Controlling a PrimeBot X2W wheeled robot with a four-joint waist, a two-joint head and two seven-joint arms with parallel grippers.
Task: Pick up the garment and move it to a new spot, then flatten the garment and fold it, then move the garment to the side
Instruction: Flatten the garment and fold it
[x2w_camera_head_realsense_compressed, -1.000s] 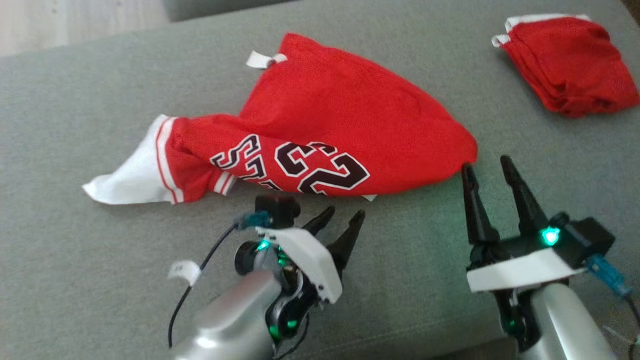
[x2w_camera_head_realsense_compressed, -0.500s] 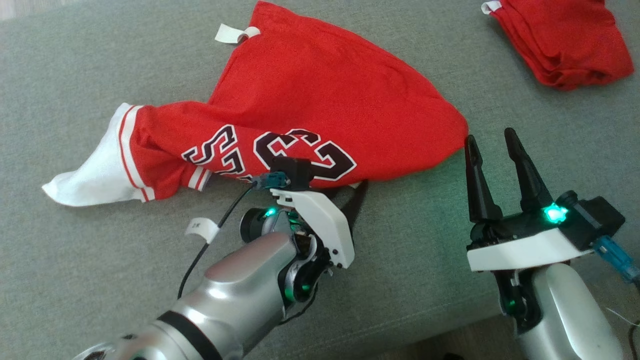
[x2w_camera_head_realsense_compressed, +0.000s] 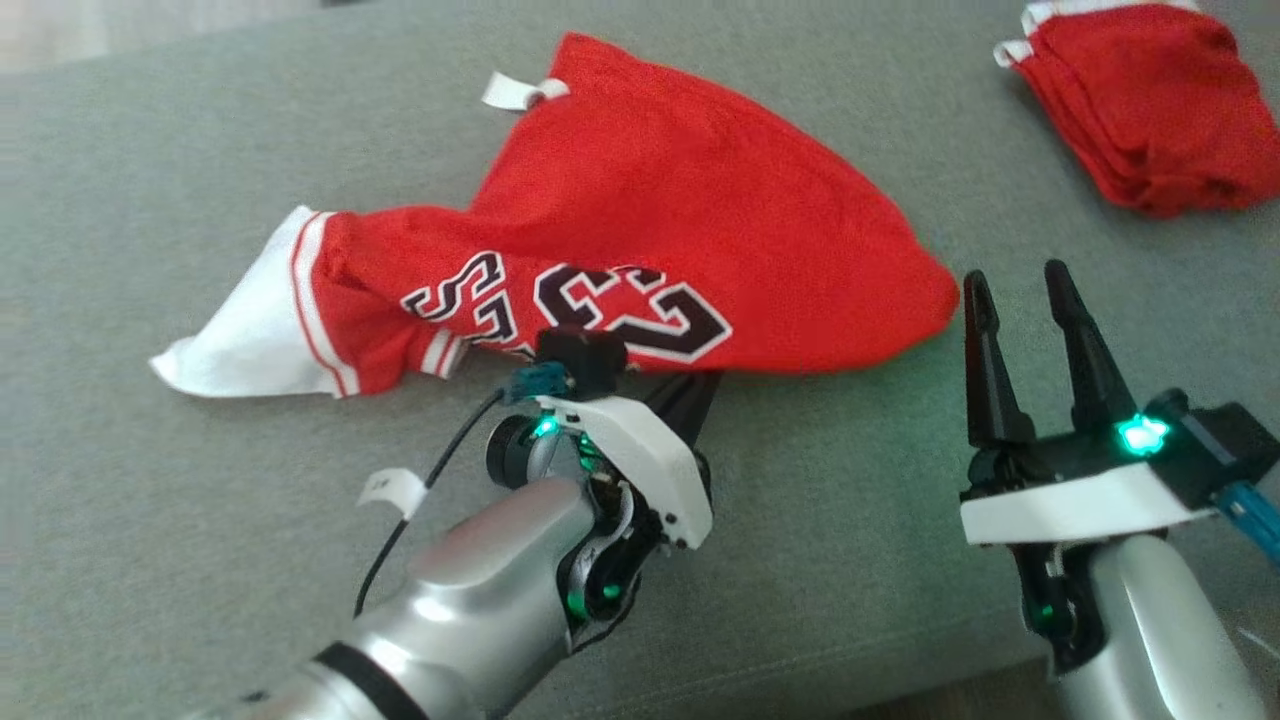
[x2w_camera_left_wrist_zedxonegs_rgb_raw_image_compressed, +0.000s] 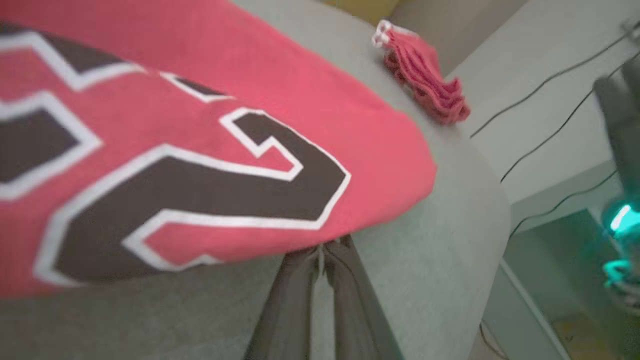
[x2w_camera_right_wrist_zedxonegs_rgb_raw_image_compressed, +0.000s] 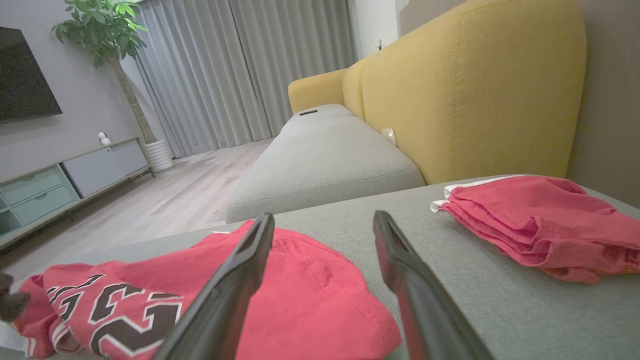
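Entry, head view taken as the clock face.

Garment (x2w_camera_head_realsense_compressed: 700, 210): a red numbered jersey, crumpled at the centre of the grey cushion (x2w_camera_head_realsense_compressed: 200, 520), with its white panel (x2w_camera_head_realsense_compressed: 240, 340) trailing toward 9 o'clock.

My left claw (x2w_camera_head_realsense_compressed: 690, 390) is at the jersey's 6 o'clock hem. The fingers are pressed together, and in the wrist view they meet right on the cloth edge, so I judge the hem pinched. The low, flat approach makes sense to me: the hem is the one free lip that can be taken without bunching the layers.

My right claw (x2w_camera_head_realsense_compressed: 1015, 290) is spread wide and holds nothing. It sits just beside the jersey's 4 o'clock corner, not touching, placed to take a second hold.

Room: bare cushion runs from 7 to 10 o'clock. The folded red pile (x2w_camera_head_realsense_compressed: 1150, 100) sits at 2 o'clock, well apart, and I should avoid it. The cushion's front edge shows at 5 o'clock, so I would not drag the jersey that way.
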